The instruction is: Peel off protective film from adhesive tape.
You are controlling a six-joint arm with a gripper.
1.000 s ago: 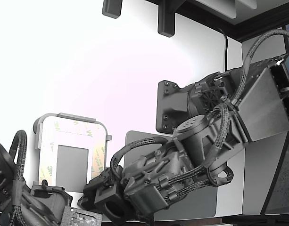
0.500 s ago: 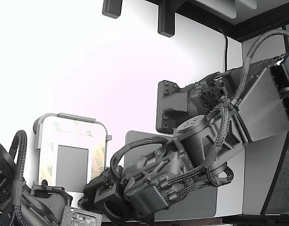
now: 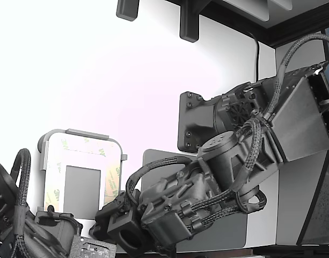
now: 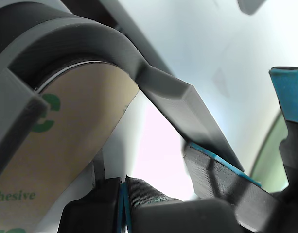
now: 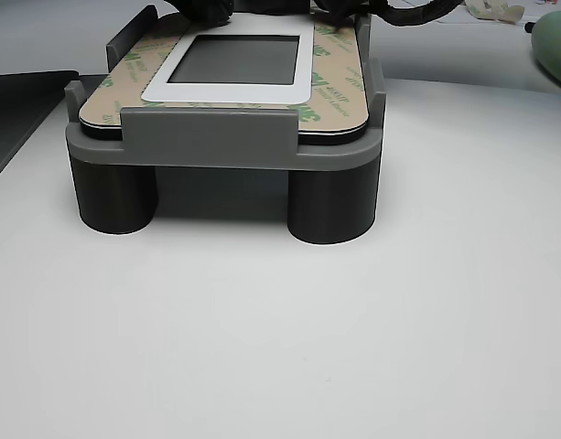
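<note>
blue-tipped fingers (image 4: 289, 97) sit apart with a wide gap, holding nothing, right by the grey holder's (image 5: 216, 137) corner. tan protective film (image 5: 339, 87) lies flat on the holder, on the white surface (image 5: 280, 347).

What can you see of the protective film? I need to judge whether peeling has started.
The protective film is tan, paper-like liner printed with green 3M logos, lying in flat strips that border a dark rectangle on the grey fixture. In the exterior view it still covers each visible side, with no lifted edge showing. The wrist view shows it close up, beside the tool.
</note>
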